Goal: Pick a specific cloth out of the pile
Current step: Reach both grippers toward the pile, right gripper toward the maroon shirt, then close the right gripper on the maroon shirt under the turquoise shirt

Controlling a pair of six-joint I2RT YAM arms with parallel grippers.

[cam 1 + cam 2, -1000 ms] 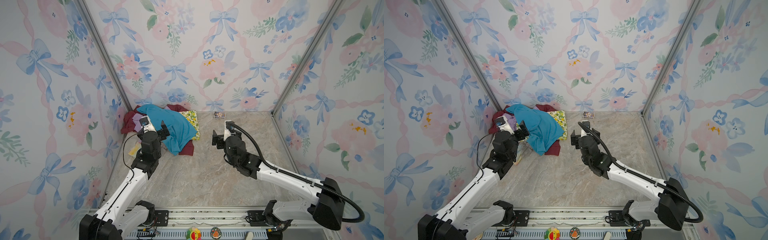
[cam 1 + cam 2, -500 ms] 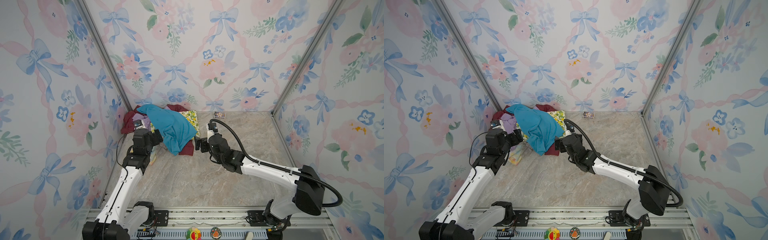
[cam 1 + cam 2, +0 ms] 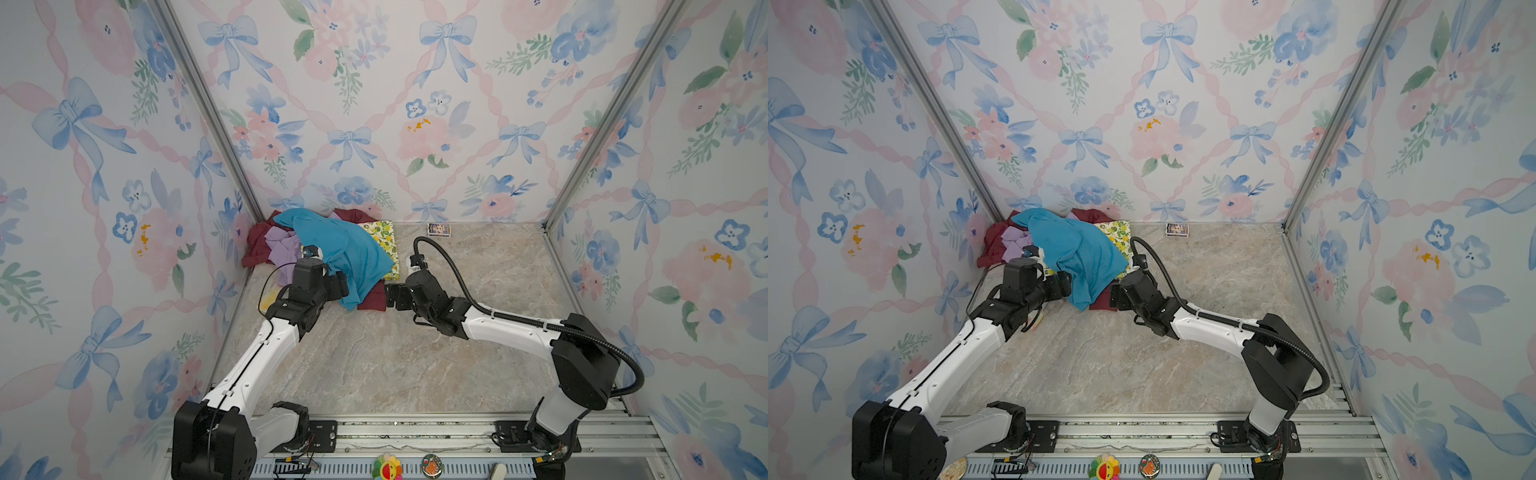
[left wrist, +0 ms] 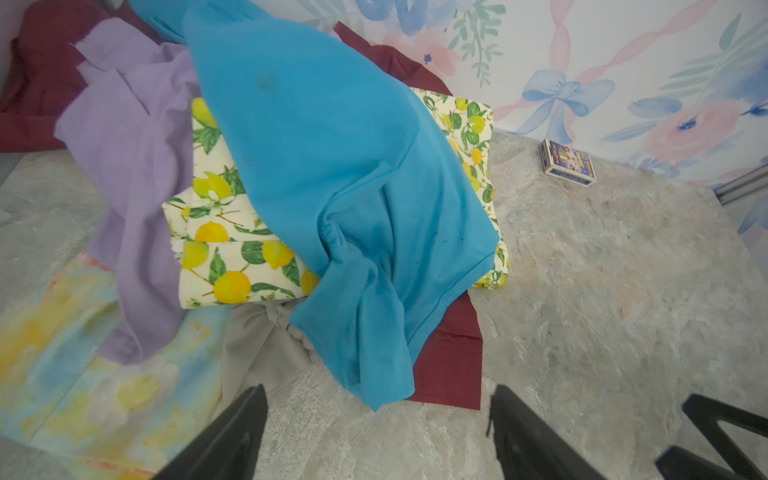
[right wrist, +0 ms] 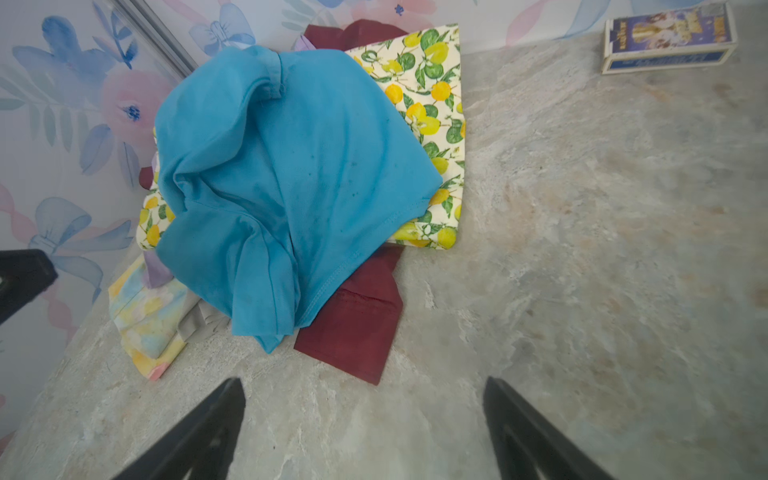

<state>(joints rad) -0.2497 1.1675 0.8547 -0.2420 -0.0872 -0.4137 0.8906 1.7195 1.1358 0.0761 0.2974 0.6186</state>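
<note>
Both top views: large plain dark maroon cloth buried under pile, one corner showing beneath crumpled teal-blue cloth. Left wrist view: left gripper jaws wide apart, holding nothing, near pile. Right wrist view: right gripper wide, empty, facing exposed maroon corner. Step, I judge: approach. Next: pinch that corner, pull sideways.
</note>
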